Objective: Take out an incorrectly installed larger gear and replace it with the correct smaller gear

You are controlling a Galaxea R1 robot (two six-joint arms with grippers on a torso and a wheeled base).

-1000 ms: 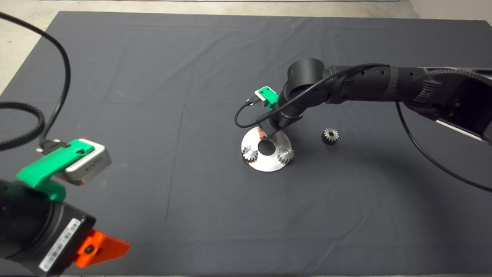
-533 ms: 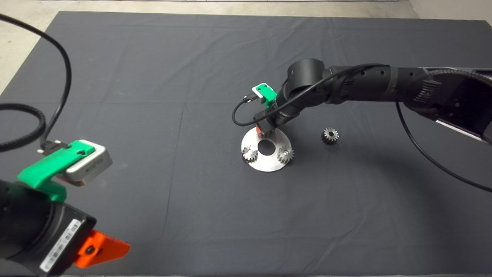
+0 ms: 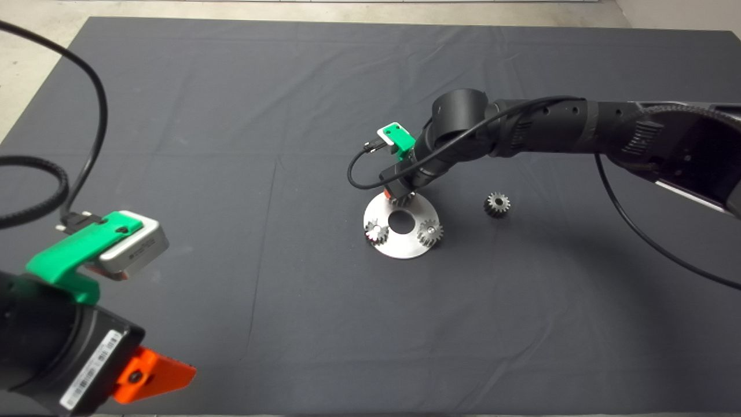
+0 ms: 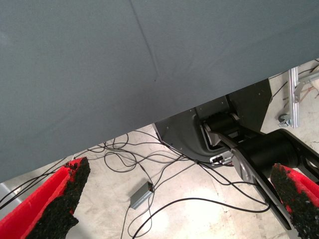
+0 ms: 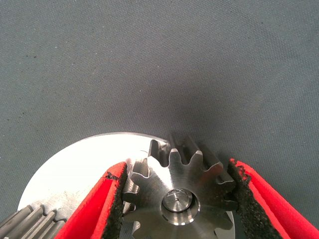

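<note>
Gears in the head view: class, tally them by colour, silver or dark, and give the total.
Silver gears: 3, the larger gear in the right gripper and two small silver gears, all over the round plate.
Dark gears: 1, the smaller gear on the mat.
Total: 4.

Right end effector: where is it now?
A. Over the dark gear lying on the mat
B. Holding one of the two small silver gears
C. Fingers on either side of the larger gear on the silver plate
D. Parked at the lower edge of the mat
C: in the right wrist view the right end effector has its pads against the teeth of the larger gear, which sits on the silver plate.
</note>
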